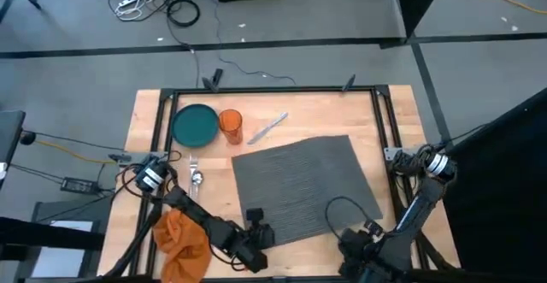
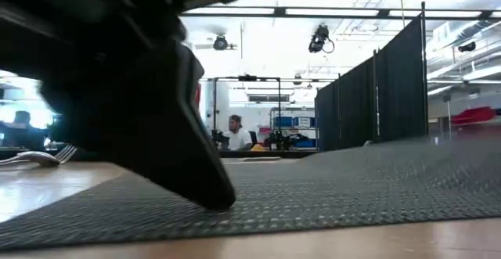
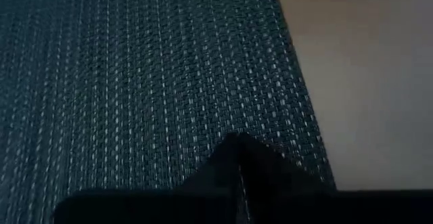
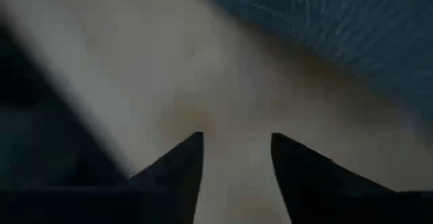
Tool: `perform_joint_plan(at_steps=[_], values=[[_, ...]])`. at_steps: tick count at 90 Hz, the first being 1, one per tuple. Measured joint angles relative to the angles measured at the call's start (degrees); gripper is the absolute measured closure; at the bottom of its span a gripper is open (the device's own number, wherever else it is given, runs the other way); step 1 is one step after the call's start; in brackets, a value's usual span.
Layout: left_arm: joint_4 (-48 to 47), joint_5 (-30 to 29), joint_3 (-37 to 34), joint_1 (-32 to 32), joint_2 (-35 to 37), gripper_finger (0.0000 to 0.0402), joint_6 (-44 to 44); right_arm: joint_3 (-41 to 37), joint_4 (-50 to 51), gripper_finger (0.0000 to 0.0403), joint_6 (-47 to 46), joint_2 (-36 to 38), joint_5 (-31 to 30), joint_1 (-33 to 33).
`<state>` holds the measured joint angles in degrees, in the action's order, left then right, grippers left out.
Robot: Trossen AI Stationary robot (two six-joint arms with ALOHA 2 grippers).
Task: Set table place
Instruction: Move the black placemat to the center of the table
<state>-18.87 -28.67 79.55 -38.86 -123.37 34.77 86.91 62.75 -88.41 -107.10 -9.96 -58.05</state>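
We are seeing the dark grey ribbed rectangular placemat [image 1: 303,187] lying skewed, its right side bulging up, on the light wooden plank table [image 1: 282,108] with its thin black frame. Beyond the placemat's far-left corner a teal round plate [image 1: 196,124], an orange cup [image 1: 230,123] and a silver knife [image 1: 267,128] are resting; a fork [image 1: 194,162] and spoon [image 1: 197,179] are lying to its left, an orange cloth napkin [image 1: 181,242] near its left front. The left gripper [image 1: 255,230] is pressing on the placemat's near-left corner, fingertips together. The right gripper [image 4: 237,158] is hovering over bare wood beside the placemat's near edge, fingers parted. Behind the table, black curtains are showing and a person is sitting.
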Motion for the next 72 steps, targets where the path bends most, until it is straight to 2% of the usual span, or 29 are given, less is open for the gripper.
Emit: perform_joint_plan(at_steps=[5,9,13,22,26,31,37,51,72], values=[[0.08,0.07,0.00,-0.40,-0.02,0.0402,0.28,0.62,-1.05,0.0230,2.56,2.11,2.36,-0.04],[0.75,0.07,-0.02,-0.74,-0.04,0.0402,0.22,0.77,-0.53,0.0227,4.40,3.87,1.47,0.09],[1.76,0.08,-0.11,-1.14,-0.07,0.0402,-0.12,0.82,1.63,0.0225,5.46,5.22,-2.96,0.80],[4.69,1.08,-0.13,-1.84,-0.22,0.0402,-1.58,-1.44,5.75,0.0226,6.54,6.71,-17.01,4.38],[5.36,1.32,-0.17,-2.05,-0.22,0.0402,-1.85,-3.20,6.41,0.0227,8.03,6.76,-20.71,6.71],[5.67,1.35,-0.17,-2.11,-0.26,0.0402,-1.94,-5.88,6.50,0.0230,11.04,6.62,-22.42,9.91],[5.66,1.33,-0.17,-2.11,-0.26,0.0402,-2.00,-9.55,5.10,0.0234,15.51,5.95,-20.96,13.82],[5.66,1.05,-0.17,-2.13,-0.29,0.0402,-2.17,-20.55,-4.94,0.0248,24.77,5.24,-12.69,20.80],[5.50,0.35,-0.17,-2.19,-0.33,0.0402,-1.53,-29.36,-17.56,0.0277,24.68,5.59,-5.29,21.27]])
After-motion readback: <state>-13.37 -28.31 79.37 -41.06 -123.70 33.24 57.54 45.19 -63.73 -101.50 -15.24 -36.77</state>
